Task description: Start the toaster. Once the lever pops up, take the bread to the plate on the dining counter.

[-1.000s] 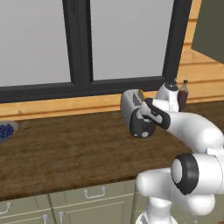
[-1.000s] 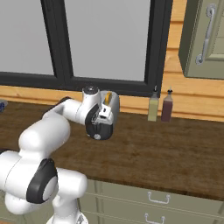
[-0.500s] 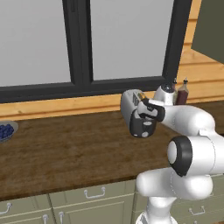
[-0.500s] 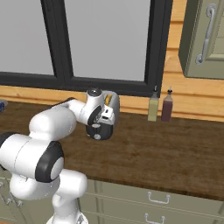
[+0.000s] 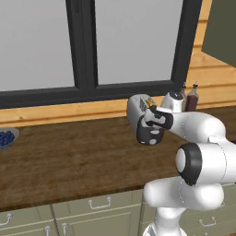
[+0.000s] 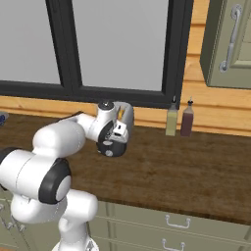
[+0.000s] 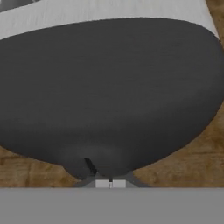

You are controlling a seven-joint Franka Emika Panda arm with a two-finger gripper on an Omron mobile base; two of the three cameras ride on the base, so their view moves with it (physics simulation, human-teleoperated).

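Toaster (image 7: 109, 87) black end panel right against closed pincer (image 7: 110, 183).

Right before my fingers, the toaster (image 7: 109, 87) shows a matt black panel; under it, counter (image 5: 69, 161) of dark-grained wood.

Silver toaster (image 5: 137, 110) upright on wood counter (image 5: 69, 156).

White arm bent forward at the elbow, wrist turned sideways, claw (image 7: 110, 183) closed, fingertips together
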